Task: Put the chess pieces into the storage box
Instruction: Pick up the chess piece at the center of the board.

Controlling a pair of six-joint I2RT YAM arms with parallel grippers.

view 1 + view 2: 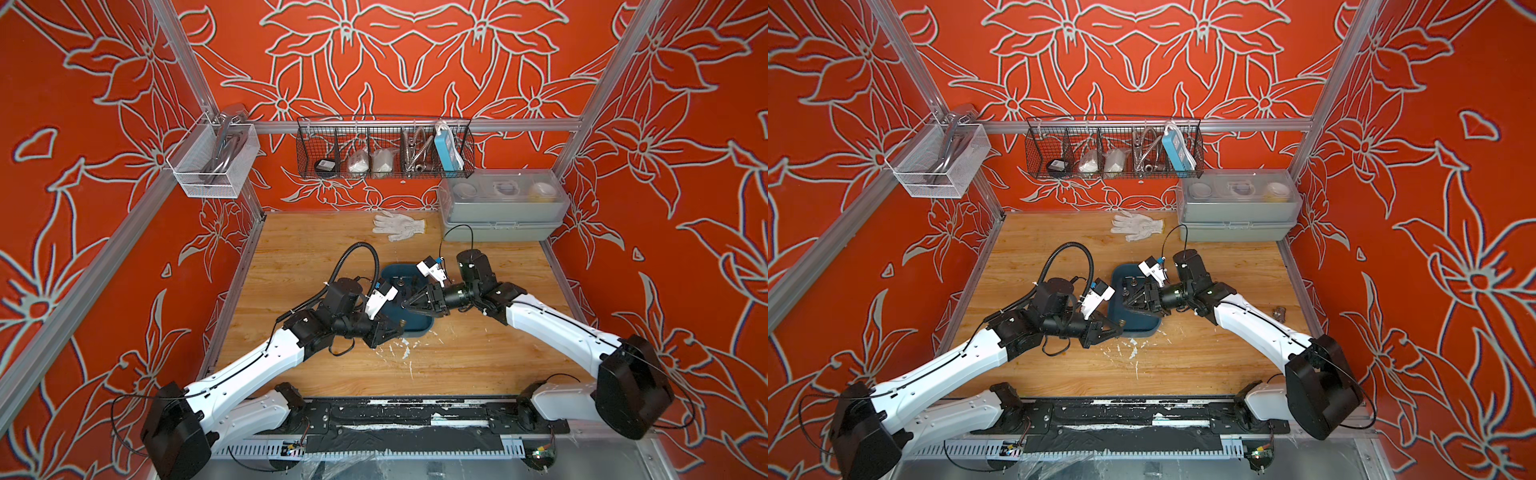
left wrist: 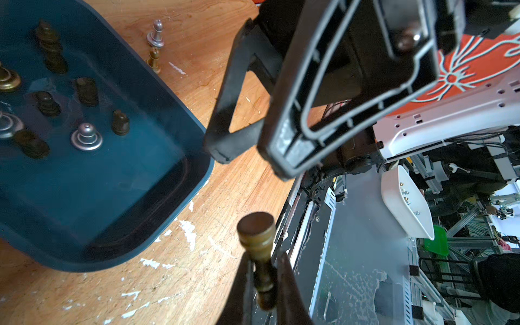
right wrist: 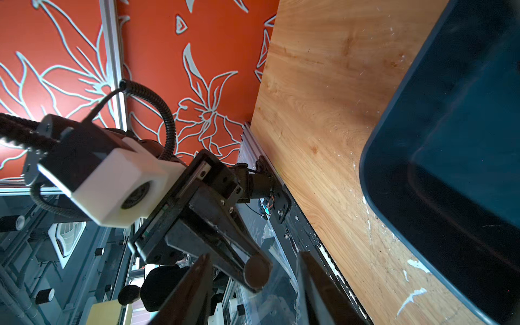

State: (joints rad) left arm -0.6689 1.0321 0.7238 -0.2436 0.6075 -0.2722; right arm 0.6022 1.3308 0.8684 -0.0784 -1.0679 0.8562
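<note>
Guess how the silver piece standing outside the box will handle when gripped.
Silver piece stands tall on a small flared base, so a sideways nudge probably tips it. Its glossy finish may slip under a pinch. The gold piece close beside it could get knocked.

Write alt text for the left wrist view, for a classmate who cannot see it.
The left claw grips a brown chess piece beside a blue box holding several pieces. Two more pieces stand on the wooden table just outside the box.

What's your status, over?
Left gripper shut on olive chess piece, beside storage box. Right gripper open, empty, over the box. Silver piece, gold piece outside on table.
</note>
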